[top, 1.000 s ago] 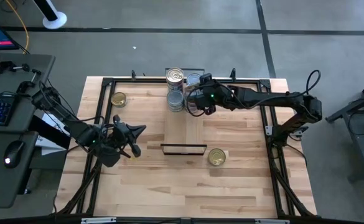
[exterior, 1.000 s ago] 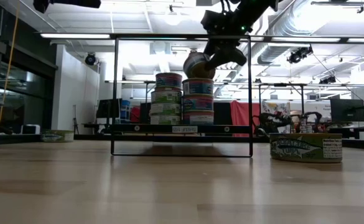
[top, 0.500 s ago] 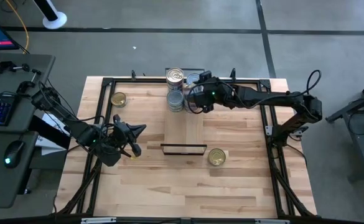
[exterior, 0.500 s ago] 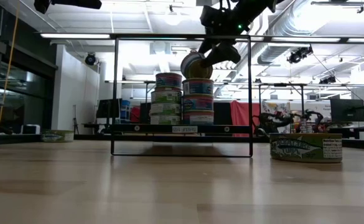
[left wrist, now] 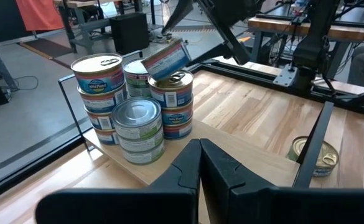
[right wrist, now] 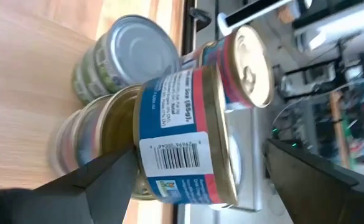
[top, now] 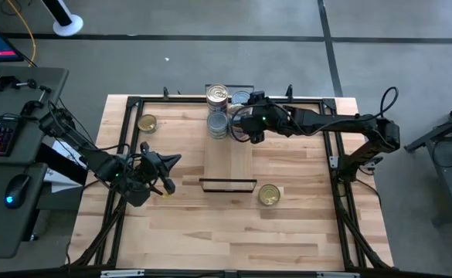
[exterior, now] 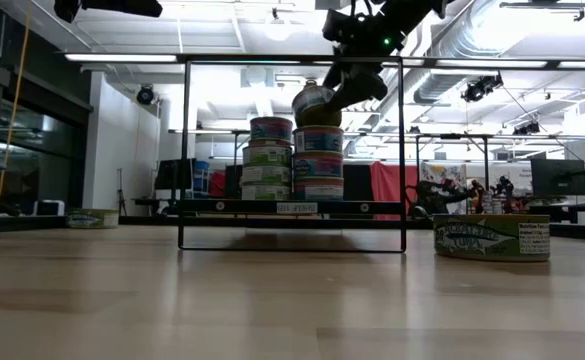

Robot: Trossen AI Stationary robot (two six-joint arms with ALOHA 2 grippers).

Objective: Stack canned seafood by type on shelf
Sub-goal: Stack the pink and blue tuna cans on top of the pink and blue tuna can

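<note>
Blue-and-red tin [left wrist: 165, 58] sits tilted atop a gold-lidded stack [left wrist: 178, 106] on the shelf [top: 229, 158], flat faces slanting. Right gripper [exterior: 344, 84] spread around it, released. Left gripper [top: 166, 173] clenched, well apart.

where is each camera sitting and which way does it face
High: above the table, looking straight down; both arms show, the right hand at the shelf.
Low: at tabletop height, looking level through the shelf; the right hand enters from above.
Left wrist: on the left arm, facing the stacks; its shut fingers show.
Right wrist: on the right arm, close on the tilted tin between its open fingers.
Shared: low and left wrist both show the tilted tin atop a stack.
</note>
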